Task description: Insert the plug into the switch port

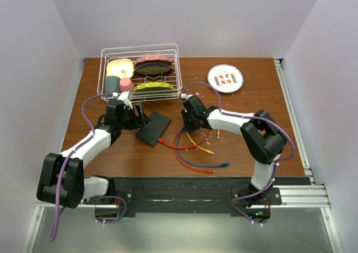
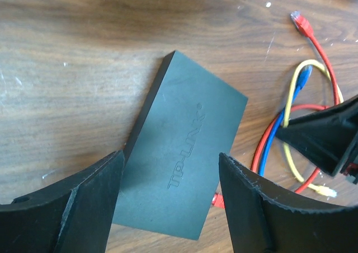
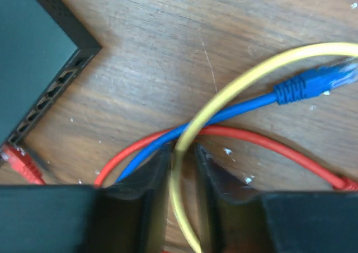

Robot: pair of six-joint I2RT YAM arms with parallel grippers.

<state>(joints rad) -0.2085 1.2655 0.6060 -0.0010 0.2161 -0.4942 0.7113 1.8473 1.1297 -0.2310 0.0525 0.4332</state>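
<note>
Nearest you, low in the right wrist view, your right gripper (image 3: 182, 153) stands narrow around the yellow cable (image 3: 246, 74), which runs up between the jaws. A sliver of gap shows on one side, so I cannot tell whether they pinch it yet. The blue cable (image 3: 235, 108) and a red cable (image 3: 268, 144) cross just beyond the tips.

I judge you are at the pick-up step, and on the cord rather than its plug. The yellow plug (image 2: 325, 192) lies at lower right of the left wrist view, apart from the jaws.

Further on, the switch (image 2: 184, 152) lies flat on the table (image 1: 251, 113), its port row (image 3: 50, 96) facing the cables. A red plug (image 3: 17, 158) sits at the row's end.

Your left gripper (image 2: 170, 157) hangs wide above the switch, holding nothing.

Next you need a hold close behind the plug, its nose squared to a free port, and the switch braced against sliding.

At the far edge stand a wire basket (image 1: 140, 46) and a white disc (image 1: 225, 78).
</note>
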